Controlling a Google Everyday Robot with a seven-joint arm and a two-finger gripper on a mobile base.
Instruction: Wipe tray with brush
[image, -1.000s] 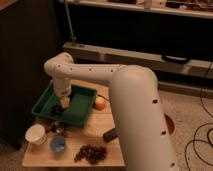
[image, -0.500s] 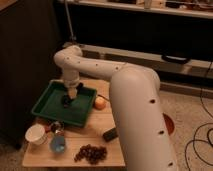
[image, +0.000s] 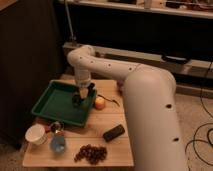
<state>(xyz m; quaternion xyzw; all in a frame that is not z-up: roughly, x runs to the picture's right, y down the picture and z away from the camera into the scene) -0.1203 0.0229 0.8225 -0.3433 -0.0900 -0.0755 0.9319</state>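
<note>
The green tray (image: 59, 104) sits on the far left part of the wooden worktop (image: 107, 142), and everything else is placed around it. The gripper (image: 83, 95) hangs over the tray's right-hand side, just inside the rim, at the end of the white arm (image: 125, 82) that curves in from the right. It appears to hold a small dark brush (image: 76, 99) whose lower end is well above the tray floor, though whether the fingers are clamped on it I cannot tell. Just right of the tray lies an orange fruit (image: 100, 103). Beyond the tray's near edge stand a white cup (image: 36, 134) and, beside it, a blue-based bottle (image: 58, 142). Further toward the near edge of the worktop is a bunch of dark grapes (image: 91, 153), and to the near right of the tray lies a black oblong object (image: 114, 132).
</note>
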